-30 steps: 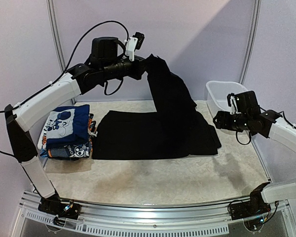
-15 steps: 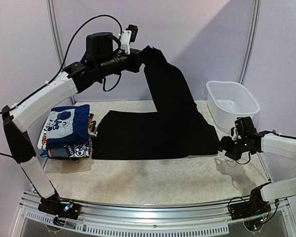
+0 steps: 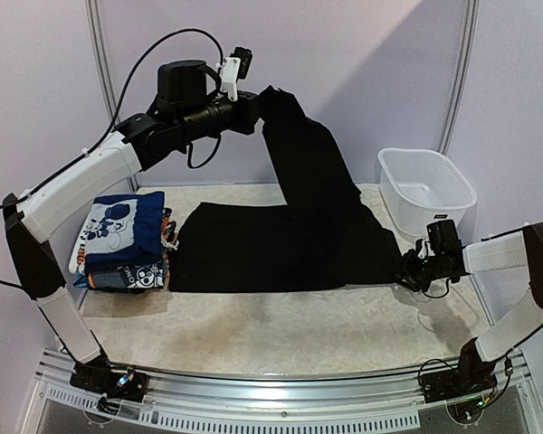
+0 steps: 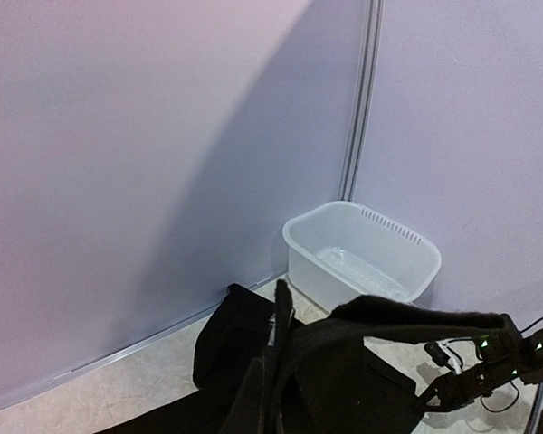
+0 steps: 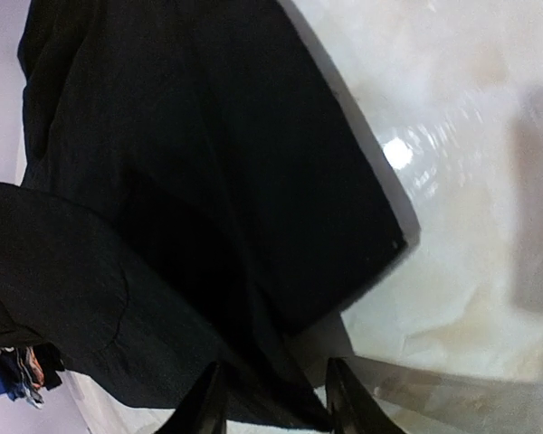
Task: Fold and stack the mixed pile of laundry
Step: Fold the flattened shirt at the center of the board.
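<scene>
The right arm [image 3: 511, 253] has dropped from up beside the tub [image 3: 400, 206] to the worktop [image 3: 281, 330]. The right jaws now sit low at the right corner of the black garment [image 3: 281, 244]. They stand partly open with its hem between them, and whether they pinch it yet cannot be told. The left arm [image 3: 90, 176] has risen a little. The left jaws are closed on a bunch of the same garment, holding it high near the back wall [image 3: 362, 72]. From there the cloth hangs in a long fold to the rest of the garment, which lies flat across the middle of the worktop. There are two arms, one black garment, one white tub and one stack of folded clothes [image 3: 127, 240]. The stack sits at the left, just beside the garment's left edge. It has a blue cartoon-print piece on top and orange bits showing at its side; the number of pieces in it cannot be told. The worktop is pale and mottled, with a metal rail [image 3: 281, 398] along its near edge. The walls are plain lilac, with two slim metal poles [image 3: 98, 54] standing against them.
</scene>
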Tool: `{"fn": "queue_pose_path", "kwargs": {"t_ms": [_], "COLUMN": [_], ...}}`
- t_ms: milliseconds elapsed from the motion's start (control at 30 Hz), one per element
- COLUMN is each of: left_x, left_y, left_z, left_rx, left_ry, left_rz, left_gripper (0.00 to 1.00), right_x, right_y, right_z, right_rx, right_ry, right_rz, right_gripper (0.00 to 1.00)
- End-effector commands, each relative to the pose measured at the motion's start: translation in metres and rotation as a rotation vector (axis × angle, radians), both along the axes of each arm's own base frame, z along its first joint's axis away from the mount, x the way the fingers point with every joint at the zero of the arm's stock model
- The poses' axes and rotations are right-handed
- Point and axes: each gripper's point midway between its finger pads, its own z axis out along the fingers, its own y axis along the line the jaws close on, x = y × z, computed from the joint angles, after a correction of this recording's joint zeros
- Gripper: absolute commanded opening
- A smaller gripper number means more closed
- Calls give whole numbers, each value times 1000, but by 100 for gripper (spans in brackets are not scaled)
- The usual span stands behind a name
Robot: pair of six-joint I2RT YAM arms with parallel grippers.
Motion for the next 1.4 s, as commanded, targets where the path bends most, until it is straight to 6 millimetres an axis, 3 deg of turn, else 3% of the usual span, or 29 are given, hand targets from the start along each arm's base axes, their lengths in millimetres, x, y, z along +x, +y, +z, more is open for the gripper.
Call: {"fn": "queue_pose_path", "kwargs": {"t_ms": [0,233,367,533,800,1133,1300,1367], "left_x": [-4,-3,-4,-4,-3,-15,-25,-35], "left_y": [15,13,10,2,-10,-34,-44,-48], "left_z": [9,6,6,-1,-9,-21,-28,-27], "left_rx": [-10,4,14,26,37,44,68,69], "left_ry": [-4,-2,-8,-4,11,-11,-19,-30], "left_rz": [25,20,-1,-28,-71,-223,-316,-380], "left_gripper": [0,0,0,0,0,0,0,0], "right_x": [12,16,11,6,-18,-12,-10,-7], "right_y": [4,2,-26,-39,-33,-51,-46,-40], "right_z": [-1,11,40,68,42,48,74,97], "right_rx": [40,-12,-220,-339,-295,-410,-395,-379], "right_ry": [-26,22,139,201,338,369,296,195], "right_rz": [25,82,105,178,233,222,258,291], "right_gripper": [33,0,0,0,0,21,37,42]}}
